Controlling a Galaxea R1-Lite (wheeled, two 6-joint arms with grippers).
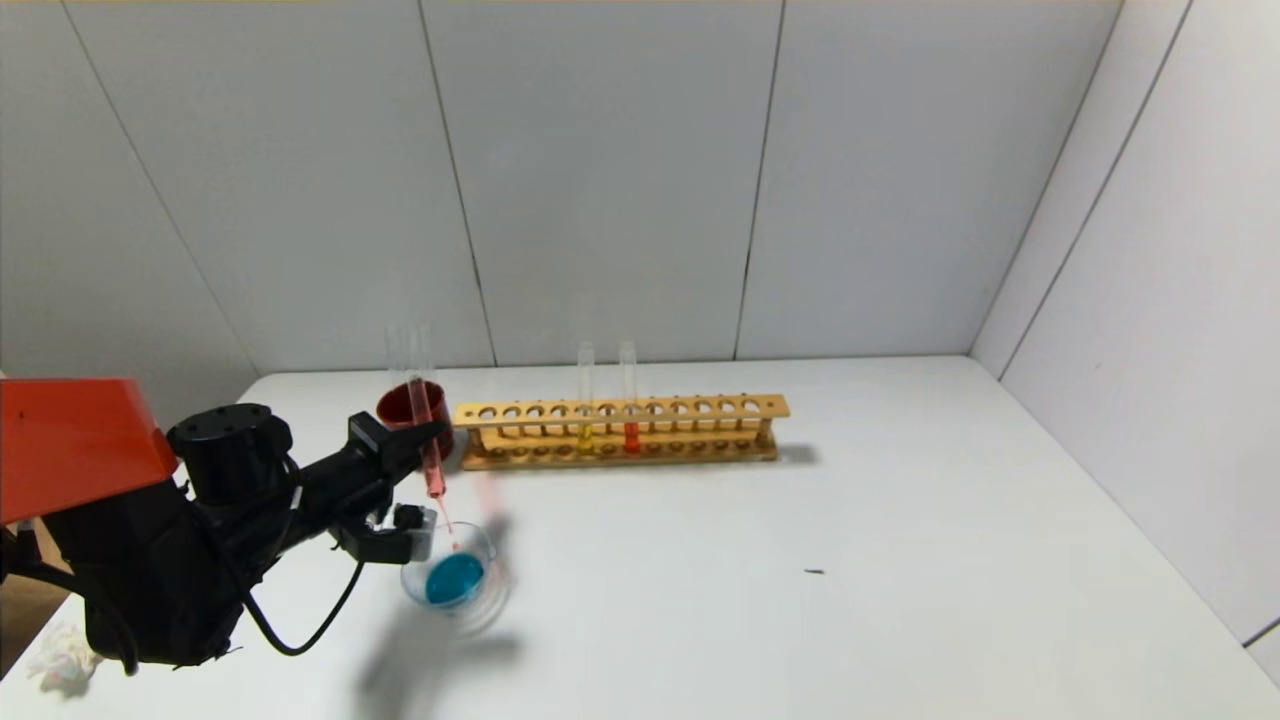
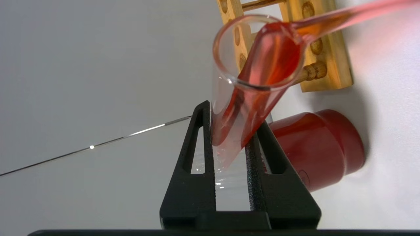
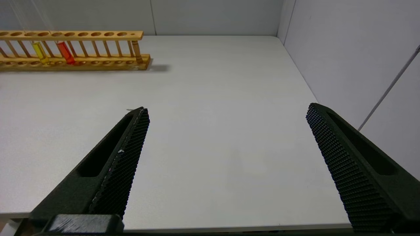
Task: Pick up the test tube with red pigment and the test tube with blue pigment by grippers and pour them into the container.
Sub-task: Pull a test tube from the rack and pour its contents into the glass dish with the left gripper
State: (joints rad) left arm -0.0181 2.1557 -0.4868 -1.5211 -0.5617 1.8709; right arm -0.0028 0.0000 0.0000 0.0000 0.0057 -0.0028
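Observation:
My left gripper (image 1: 425,437) is shut on the test tube with red pigment (image 1: 428,440) and holds it tipped with its mouth down. A thin red stream runs from the mouth into the container (image 1: 413,583), a clear glass dish with teal-blue liquid in it. In the left wrist view the tube (image 2: 259,65) sits between the black fingers of the left gripper (image 2: 231,114), red liquid spilling over its lip. No tube with blue liquid shows. My right gripper (image 3: 226,111) is open and empty over bare table.
A wooden rack (image 1: 620,425) behind the dish holds a yellow tube (image 1: 585,435) and a second red tube (image 1: 630,432). A dark red cup (image 1: 405,405) with faint clear glass in it stands left of the rack. Crumpled tissue (image 1: 60,655) lies front left.

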